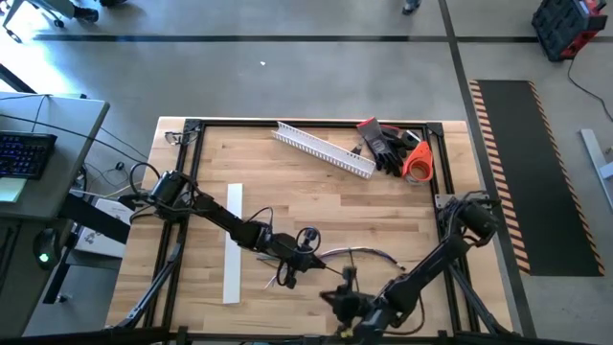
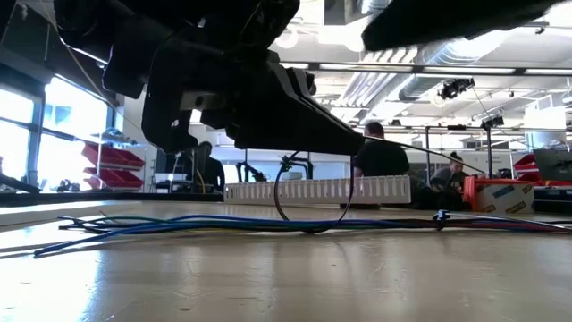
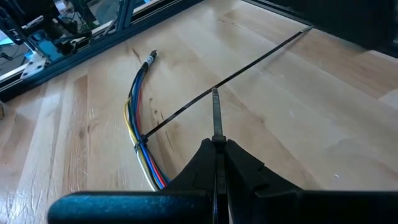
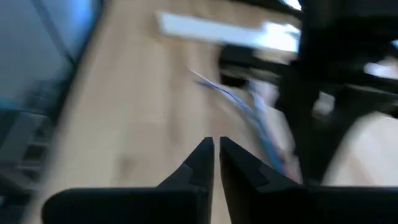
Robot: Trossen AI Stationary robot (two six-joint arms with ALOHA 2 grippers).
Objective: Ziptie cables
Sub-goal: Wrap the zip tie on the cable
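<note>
The cables (image 1: 359, 255) lie flat on the tabletop (image 1: 316, 201) in its near-centre part, long axis running roughly left to right between the two arms, with a slight bow. A black zip tie (image 2: 308, 197) is already looped around the bundle and stands up from it as an open ring, not yet drawn tight. The left gripper (image 1: 292, 251) sits over the left end of the bundle, pressed together and pinching the zip tie's tail, which runs straight out from between its fingers. The right gripper (image 1: 347, 299) is nearer the front edge, just beside the bundle's middle, fingers nearly together with only a thin slit between them and nothing held. Judgement: tightening turns on the tail's line from the left gripper, pulling away from the loop across the cable axis. The low view alone shows the loop's slack and height; the left wrist view shows the tie's strap running out from the coloured wires; the right wrist view is motion-smeared and adds little.
</note>
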